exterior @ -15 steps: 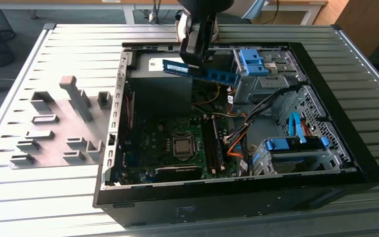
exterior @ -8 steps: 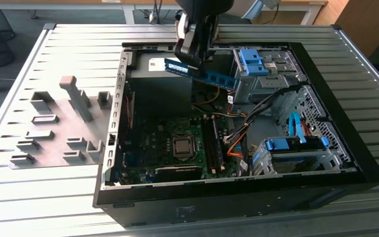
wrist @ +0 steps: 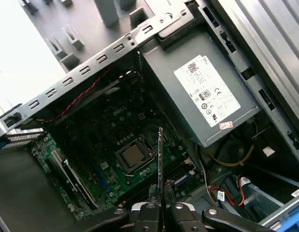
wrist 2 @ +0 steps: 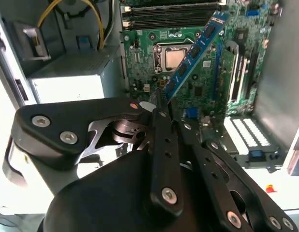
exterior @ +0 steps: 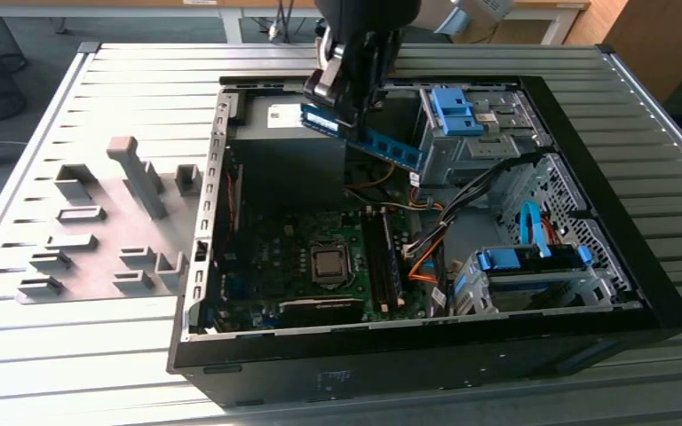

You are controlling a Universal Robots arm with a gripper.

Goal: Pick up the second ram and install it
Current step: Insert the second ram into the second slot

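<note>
Blue-green ram [exterior: 383, 145] hangs in the air over the open case [exterior: 436, 355], clamped near its middle in the pincer [exterior: 338, 99], whose two fingers are closed flat against its faces. In the exterior view the stick slopes down toward the exterior view's right, above the far part of the case and clear of the motherboard [exterior: 281, 257] below.

In the second wrist view the pincer [wrist 2: 159, 99] pinches the ram near its middle, with part of it hidden behind the fingers. The rest, with its row of black chips, reaches out over the board beside the processor socket [wrist 2: 173, 58]. The long black sockets [wrist 2: 169, 14] lie beyond its far tip, apart from it.

In the first wrist view the ram [wrist: 159, 154] appears edge-on as a thin line rising from the pincer [wrist: 159, 203], with the processor socket [wrist: 132, 154] just beside it and the grey power supply [wrist: 202, 96] off to one side.

On the slatted metal counter [exterior: 116, 89], at the exterior view's left of the case, sits a grey tray [exterior: 104, 191] with upright blocks.
</note>
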